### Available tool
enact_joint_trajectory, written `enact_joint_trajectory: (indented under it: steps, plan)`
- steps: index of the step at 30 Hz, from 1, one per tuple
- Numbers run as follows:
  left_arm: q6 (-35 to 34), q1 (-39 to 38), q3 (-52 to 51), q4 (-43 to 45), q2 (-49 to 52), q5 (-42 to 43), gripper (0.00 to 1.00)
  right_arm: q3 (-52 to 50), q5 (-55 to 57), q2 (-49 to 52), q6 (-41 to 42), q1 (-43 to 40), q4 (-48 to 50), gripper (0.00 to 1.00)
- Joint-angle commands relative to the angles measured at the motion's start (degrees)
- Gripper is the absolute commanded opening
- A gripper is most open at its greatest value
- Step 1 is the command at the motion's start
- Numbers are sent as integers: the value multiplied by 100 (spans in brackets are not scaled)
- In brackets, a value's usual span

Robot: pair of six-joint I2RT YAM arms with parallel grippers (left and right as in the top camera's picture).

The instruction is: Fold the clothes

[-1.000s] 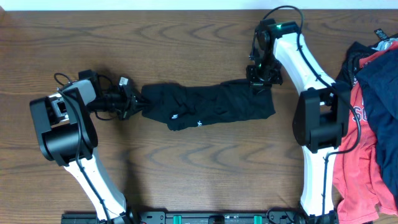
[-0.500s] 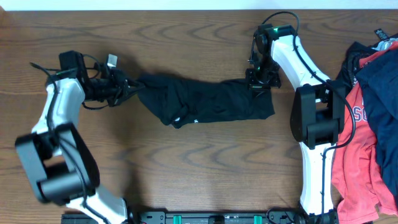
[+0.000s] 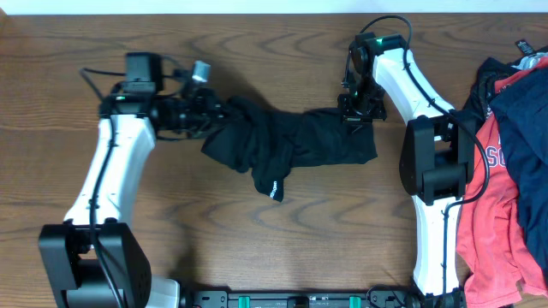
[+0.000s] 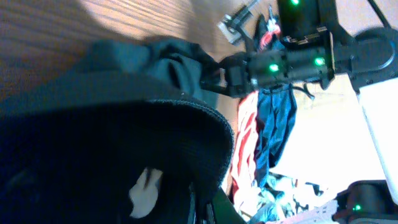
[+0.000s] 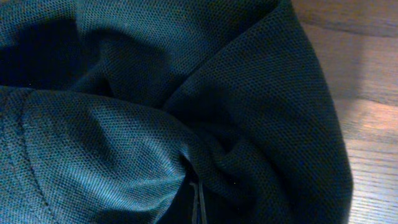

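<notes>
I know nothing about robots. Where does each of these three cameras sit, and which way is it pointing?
Overhead: fixed above, facing straight down at the table, left arm, right arm, and the black shirt held between left tool and right tool.
Left wrist: on the left arm, looking along the shirt towards the right arm; own fingers hardly show.
Right wrist: on the right arm, pressed close to shirt fabric; own fingers barely visible.
Shared: all three show the black shirt.
</notes>
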Motion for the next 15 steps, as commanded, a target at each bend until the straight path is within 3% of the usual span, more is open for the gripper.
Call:
enact_joint_trajectory:
  steps: [1, 9, 15]
  plan:
    - [-614, -407, -9, 304, -136, -142, 6, -22, 11, 63, -2, 9, 17, 1]
    - [-1585, -1233, -9, 1637, -136, -352, 6, -22, 11, 63, -4, 9, 37, 1]
    - [-1812, -1792, -9, 2050, -118, -1047, 6, -22, 13, 63, -11, 9, 61, 1]
